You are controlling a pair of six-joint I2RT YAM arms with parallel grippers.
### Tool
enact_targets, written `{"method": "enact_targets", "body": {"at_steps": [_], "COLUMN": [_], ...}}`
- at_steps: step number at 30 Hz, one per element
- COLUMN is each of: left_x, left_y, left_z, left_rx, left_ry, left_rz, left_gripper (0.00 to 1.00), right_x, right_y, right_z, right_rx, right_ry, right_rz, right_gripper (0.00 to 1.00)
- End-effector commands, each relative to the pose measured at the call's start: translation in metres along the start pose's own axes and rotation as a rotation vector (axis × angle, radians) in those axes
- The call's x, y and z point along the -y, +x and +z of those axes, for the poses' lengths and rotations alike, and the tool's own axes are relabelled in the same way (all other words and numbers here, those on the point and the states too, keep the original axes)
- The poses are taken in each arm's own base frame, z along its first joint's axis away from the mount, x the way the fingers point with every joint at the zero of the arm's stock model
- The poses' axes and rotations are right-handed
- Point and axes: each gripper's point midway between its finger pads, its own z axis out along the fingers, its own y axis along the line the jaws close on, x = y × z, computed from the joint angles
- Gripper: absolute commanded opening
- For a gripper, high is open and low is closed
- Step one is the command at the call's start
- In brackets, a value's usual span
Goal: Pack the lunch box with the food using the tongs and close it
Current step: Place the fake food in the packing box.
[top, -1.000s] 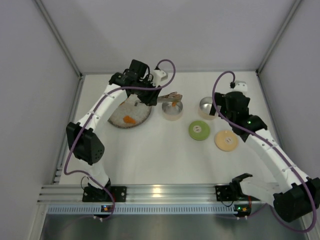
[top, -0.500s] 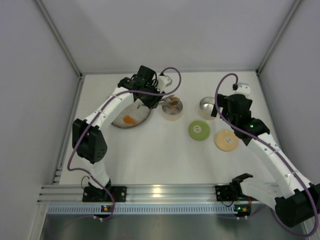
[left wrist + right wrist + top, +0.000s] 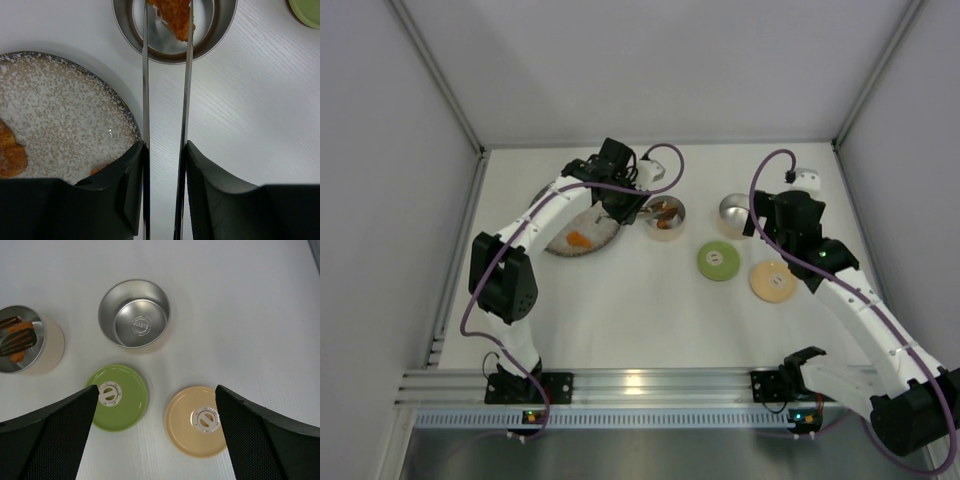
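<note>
The tongs (image 3: 145, 100) pinch an orange chunk (image 3: 175, 17) in a tin (image 3: 172, 52), at 3 o'clock from the plate (image 3: 60, 115), where two other chunks lie. The left fingers (image 3: 136, 160) squeeze the tongs. The right fingers (image 3: 65, 425) are spread wide, holding nothing, above the green lid (image 3: 127, 402) and tan lid (image 3: 197, 420), with the empty tin (image 3: 107, 315) at 12 o'clock from the lids.

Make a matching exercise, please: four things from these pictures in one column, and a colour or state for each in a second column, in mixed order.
1 tongs
2 plate
3 green lid
4 right-hand tin

a empty inside
b lying on the table, white centre up
c held by the left gripper
d speckled grey

Pairs: 1-c, 2-d, 3-b, 4-a
</note>
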Motion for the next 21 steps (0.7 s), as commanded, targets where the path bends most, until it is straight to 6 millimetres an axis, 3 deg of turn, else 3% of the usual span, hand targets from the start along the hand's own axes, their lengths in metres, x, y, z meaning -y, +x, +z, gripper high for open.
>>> {"method": "enact_targets", "body": {"at_steps": [1, 6, 14, 21], "left_x": [-0.003, -0.003, -0.002, -0.002], "left_y": [-0.017, -0.028, -0.027, -0.03], "left_z": [-0.003, -0.011, -0.013, -0.016], "left_rx": [0.067, 0.1, 0.094, 0.102], "left_ry": [-0.008, -0.012, -0.008, -0.007], "left_rz": [0.011, 0.008, 0.002, 0.004], "left_gripper": [0.36, 0.4, 0.52, 0.49], "right_x": [-0.003, -0.003, -0.003, -0.004], "right_y": [-0.009, -0.009, -0.01, -0.009], "right_z": [-0.006, -0.006, -0.006, -0.006], "right_rx": [0.042, 0.042, 0.044, 0.04], "right_ry": [-0.005, -0.006, -0.007, -0.009], "right_rz": [0.015, 0.013, 0.012, 0.015], "right_gripper": [0.99, 0.99, 1.0, 0.99]}}
